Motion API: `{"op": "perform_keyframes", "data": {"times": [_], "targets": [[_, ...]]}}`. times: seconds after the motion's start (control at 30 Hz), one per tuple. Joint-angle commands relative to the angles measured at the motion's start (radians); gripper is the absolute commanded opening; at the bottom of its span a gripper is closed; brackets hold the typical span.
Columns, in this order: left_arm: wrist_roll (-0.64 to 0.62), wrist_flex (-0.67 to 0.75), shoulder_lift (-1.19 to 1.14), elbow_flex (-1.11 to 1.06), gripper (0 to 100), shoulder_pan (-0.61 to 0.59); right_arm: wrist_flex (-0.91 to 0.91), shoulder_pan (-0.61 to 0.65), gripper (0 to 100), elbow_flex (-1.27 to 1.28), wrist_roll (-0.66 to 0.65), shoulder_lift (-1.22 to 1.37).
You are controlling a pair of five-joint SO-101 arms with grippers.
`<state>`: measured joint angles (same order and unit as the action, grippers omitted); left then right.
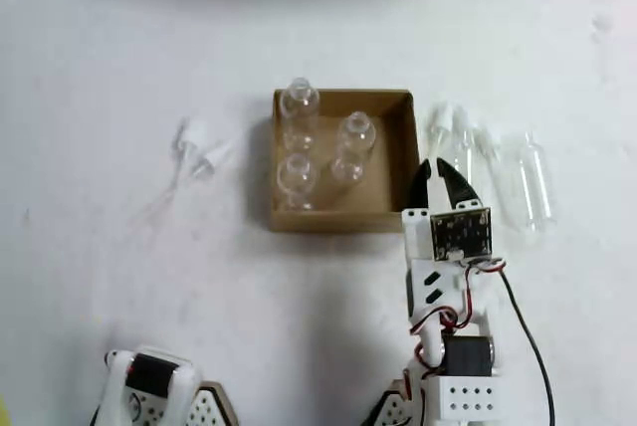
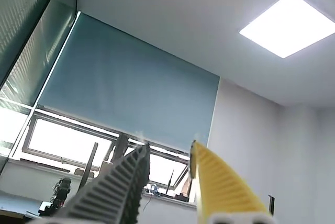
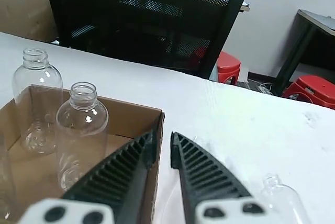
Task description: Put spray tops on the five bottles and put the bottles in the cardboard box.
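Observation:
The cardboard box (image 1: 398,152) sits mid-table with three clear, capless bottles standing in it (image 1: 299,107) (image 1: 355,137) (image 1: 297,179). Two of those bottles (image 3: 37,103) (image 3: 81,130) rise from the box (image 3: 131,116) in the right wrist view. Two more bottles (image 1: 463,147) (image 1: 534,182) lie to the right of the box, with white spray tops (image 1: 439,122) beside them. Other spray tops (image 1: 199,147) lie to the left of the box. My right gripper (image 1: 435,162) (image 3: 162,137) hovers by the box's right wall, open by a narrow gap and empty. My left gripper (image 2: 167,150) points at the ceiling, open and empty.
The left arm's base (image 1: 149,386) is folded at the table's near left edge. A black mesh chair (image 3: 152,20) and red stools (image 3: 222,67) stand beyond the table's far edge. A lying bottle (image 3: 277,198) is close by the right fingers.

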<state>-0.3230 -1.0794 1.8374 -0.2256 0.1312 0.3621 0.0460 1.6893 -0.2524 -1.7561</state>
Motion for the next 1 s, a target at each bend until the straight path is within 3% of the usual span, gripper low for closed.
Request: {"op": "perform_keyframes", "data": {"times": [0.0, 0.63, 0.9, 0.97], "targets": [[-0.011, 0.015, -0.01, 0.026, 13, 0.007, 0.007, -0.018, 3.4, 0.005, -0.008, -0.008], [-0.011, 0.015, -0.01, 0.06, 13, 0.007, 0.007, -0.018, 3.4, 0.005, -0.006, -0.007], [0.011, -0.178, -0.01, -0.066, 13, 0.007, 0.01, -0.018, 3.4, 0.005, -0.008, 0.001], [0.106, -0.17, -0.01, -0.149, 14, 0.007, 0.01, -0.018, 3.4, 0.005, -0.008, 0.001]]}}
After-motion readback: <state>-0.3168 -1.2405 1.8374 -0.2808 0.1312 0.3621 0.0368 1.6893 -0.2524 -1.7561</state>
